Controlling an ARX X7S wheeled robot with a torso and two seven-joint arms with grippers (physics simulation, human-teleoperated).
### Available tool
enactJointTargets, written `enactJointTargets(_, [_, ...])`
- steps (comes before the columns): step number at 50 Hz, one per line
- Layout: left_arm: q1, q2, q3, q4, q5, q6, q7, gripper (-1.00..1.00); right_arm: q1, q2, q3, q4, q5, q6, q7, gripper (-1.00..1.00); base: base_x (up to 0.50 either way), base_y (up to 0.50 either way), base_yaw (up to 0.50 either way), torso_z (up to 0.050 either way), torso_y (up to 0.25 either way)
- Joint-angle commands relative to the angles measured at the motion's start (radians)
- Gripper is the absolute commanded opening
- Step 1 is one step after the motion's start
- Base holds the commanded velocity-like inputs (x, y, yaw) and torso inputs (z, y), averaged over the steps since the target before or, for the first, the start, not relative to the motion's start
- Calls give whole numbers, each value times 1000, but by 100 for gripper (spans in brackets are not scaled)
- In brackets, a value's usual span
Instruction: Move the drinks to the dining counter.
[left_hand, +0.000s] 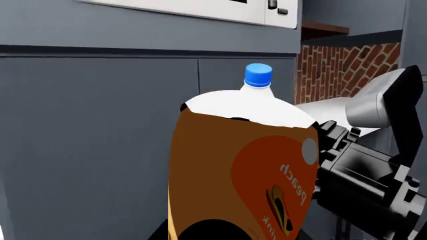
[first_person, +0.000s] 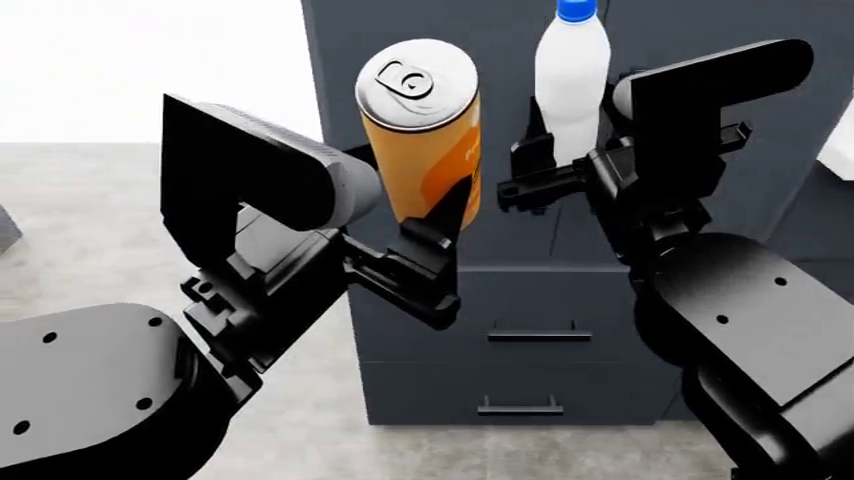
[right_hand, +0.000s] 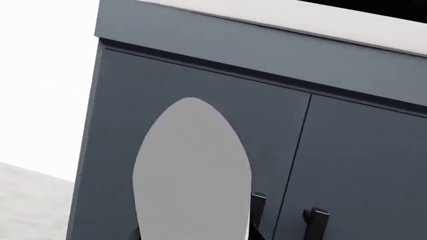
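Left claw (first_person: 424, 255) grips the upright orange can (first_person: 420, 130); right claw (first_person: 541, 180) grips the upright white bottle (first_person: 571, 85), side by side before the dark cabinet (first_person: 561, 330).

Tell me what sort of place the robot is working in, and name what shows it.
Probably a kitchen. Dark grey cabinets with black bar handles stand under a white top, a brick wall shows behind, and each gripper holds a drink: the left an orange can, the right a white bottle.
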Motion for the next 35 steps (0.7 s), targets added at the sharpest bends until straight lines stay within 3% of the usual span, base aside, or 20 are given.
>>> enactJointTargets(1, [-1,-2,1,0,-3,12,-7,-100,2,4,3,-10,-15,0,-6,-100,-1,500,0,0,0])
enactJointTargets(35, [-19,-19,9,7,-36,22,-38,-100,15,7,-10,-16,-3,5,-2,-100,-1,500,0,0,1])
